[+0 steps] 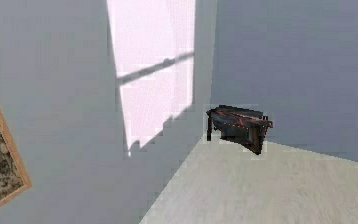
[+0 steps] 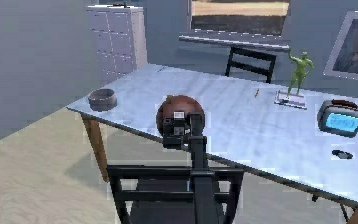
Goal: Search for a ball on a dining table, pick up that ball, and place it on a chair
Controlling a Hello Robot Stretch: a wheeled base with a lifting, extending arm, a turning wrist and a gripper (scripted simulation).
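A dark brown ball (image 2: 177,110) shows over the near half of the pale blue dining table (image 2: 237,120) in the arm side view. The arm's dark bar (image 2: 200,165) rises to it from the bottom edge, and the gripper (image 2: 173,130) sits right against the ball's lower front. The tabletop lies behind both, so I cannot tell whether the gripper holds the ball. A dark chair (image 2: 172,190) stands at the table's near edge, just below the gripper. A second dark chair (image 2: 252,62) stands at the far side.
On the table are a dark bowl (image 2: 103,98), a green figurine (image 2: 299,72) and a small screen-like box (image 2: 340,120). A white cabinet (image 2: 117,40) stands behind. The forward view has a close wall, a framed picture (image 1: 2,150) and a small dark table (image 1: 237,125) in the corner.
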